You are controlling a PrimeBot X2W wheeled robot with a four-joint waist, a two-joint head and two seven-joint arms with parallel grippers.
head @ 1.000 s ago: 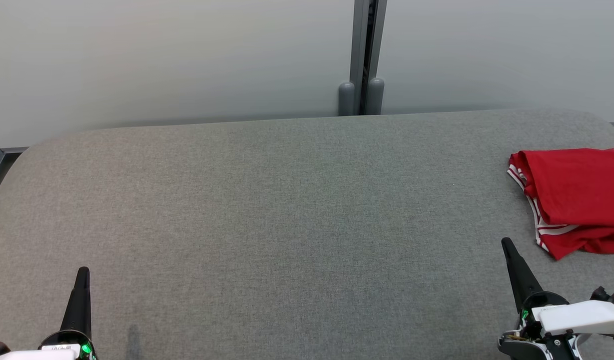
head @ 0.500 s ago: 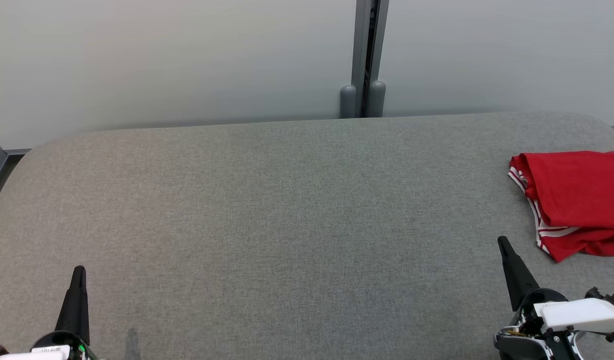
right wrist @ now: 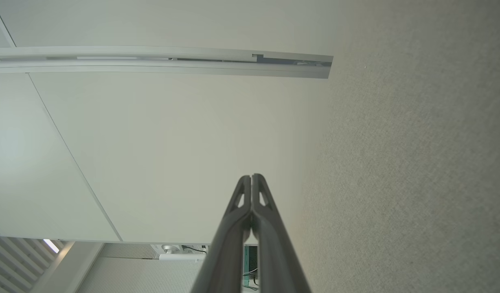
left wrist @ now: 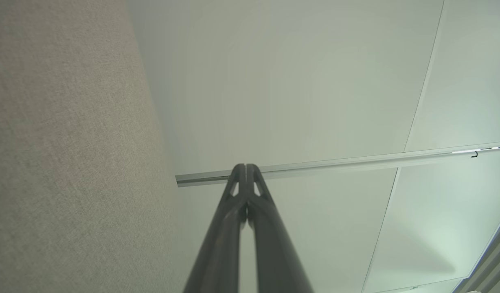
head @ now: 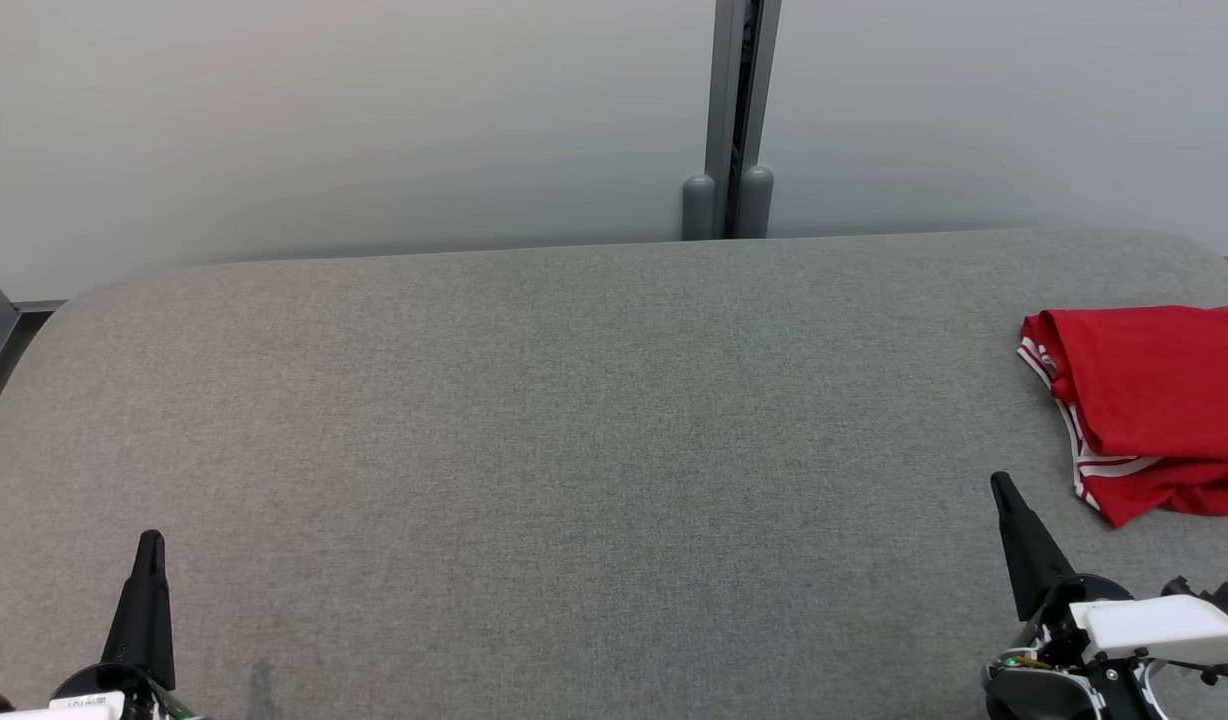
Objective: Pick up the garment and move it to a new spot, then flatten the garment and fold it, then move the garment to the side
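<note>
At the right edge of the table (head: 574, 450), the garment (head: 1154, 400) lies folded, near the right gripper (head: 1004, 495) and far from the left gripper (head: 150, 548), both pressed together and empty; the placing looks done, so keep the arms clear of the fold.

No text is legible; the label (head: 82, 704) on the left tool (head: 151, 542) is blurred.

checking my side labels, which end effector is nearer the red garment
The right end effector: its shut tip is a short way from the red garment, while the left end effector sits far across the grey table.
</note>
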